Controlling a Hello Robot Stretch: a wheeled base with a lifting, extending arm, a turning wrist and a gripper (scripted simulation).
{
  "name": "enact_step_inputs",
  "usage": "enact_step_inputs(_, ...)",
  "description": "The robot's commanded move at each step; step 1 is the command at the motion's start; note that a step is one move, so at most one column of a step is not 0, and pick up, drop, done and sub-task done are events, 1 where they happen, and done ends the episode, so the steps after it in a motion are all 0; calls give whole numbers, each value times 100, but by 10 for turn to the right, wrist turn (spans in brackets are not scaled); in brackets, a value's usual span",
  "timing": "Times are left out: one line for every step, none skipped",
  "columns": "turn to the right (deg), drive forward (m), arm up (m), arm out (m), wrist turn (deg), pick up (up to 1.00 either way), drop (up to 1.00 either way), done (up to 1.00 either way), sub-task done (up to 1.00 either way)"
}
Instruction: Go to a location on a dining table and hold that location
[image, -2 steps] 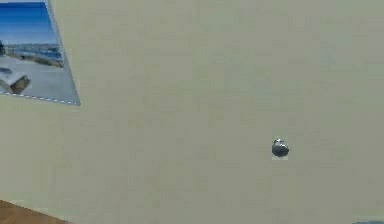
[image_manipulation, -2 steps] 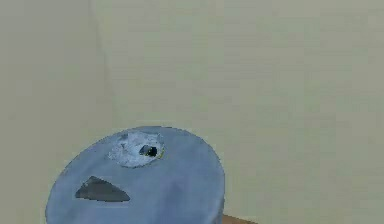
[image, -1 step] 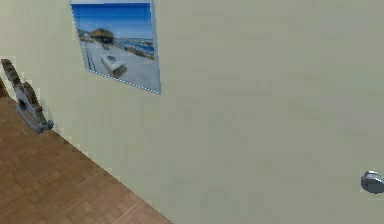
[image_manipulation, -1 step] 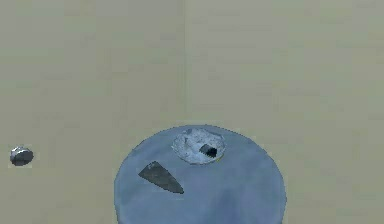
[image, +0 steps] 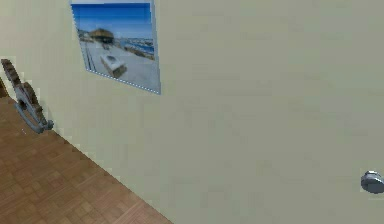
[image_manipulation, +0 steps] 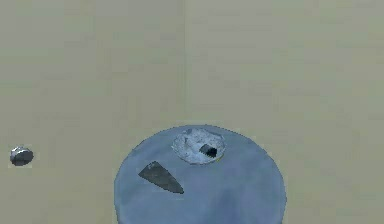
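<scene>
Right up close at the arm side view's bottom edge sits a round blue-grey table (image_manipulation: 240, 185), just right of the middle. On it lies a dark wedge-shaped thing (image_manipulation: 160, 177), and a little farther out a pale lump (image_manipulation: 200, 147) with a dark spot. The gripper's state cannot be told. Off to the left, a small grey blob (image_manipulation: 21, 155) sits against the cream wall (image_manipulation: 280, 70). In the forward view, wood floor (image: 50, 170) runs to that wall, a brown and grey thing (image: 25, 100) stands at the left edge, and a seaside picture (image: 118, 42) hangs high up.
</scene>
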Motion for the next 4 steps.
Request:
enact_step_inputs(0, 0, 38, 0, 0, 0, 0, 0, 0)
enact_step_inputs(0, 0, 0, 20, 0, 0, 0, 0, 0)
enact_step_inputs(0, 0, 0, 0, 450, 0, 0, 0, 0)
enact_step_inputs(0, 0, 0, 0, 450, 0, 0, 0, 0)
